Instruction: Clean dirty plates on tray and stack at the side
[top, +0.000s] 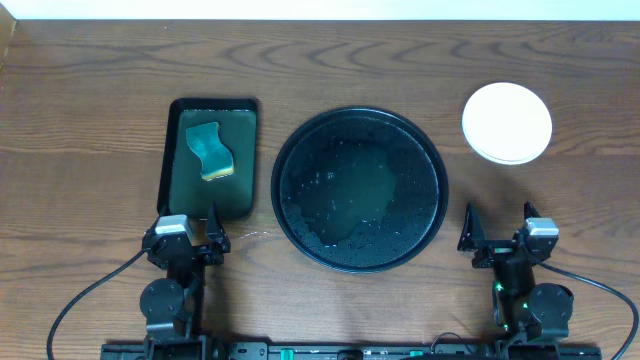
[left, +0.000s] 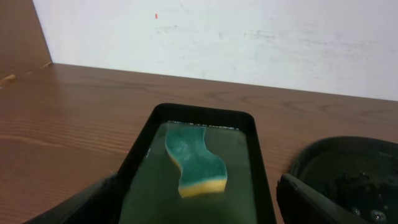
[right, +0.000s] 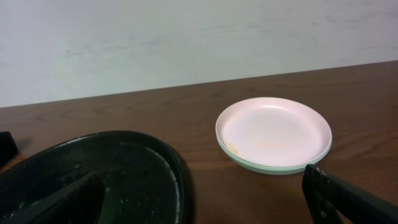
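Observation:
The large round black tray (top: 400, 160) lies mid-table, wet and glossy, with nothing on it. The plates (top: 507, 123) sit stacked on the table at the far right, a white one on top; in the right wrist view the plates (right: 273, 134) show pale mint rims underneath and a small orange mark near the top plate's left edge. My right gripper (top: 498, 222) stands open near the table's front, short of the stack, with nothing between its fingers. Over the near end of the rectangular tray, my left gripper (top: 185, 225) is also open and holds nothing.
A rectangular black tray (top: 175, 165) left of the round one holds a teal and yellow sponge (top: 210, 150). The sponge (left: 196, 162) lies ahead of my left fingers. The round tray's rim (right: 180, 174) is close to my right gripper's left finger.

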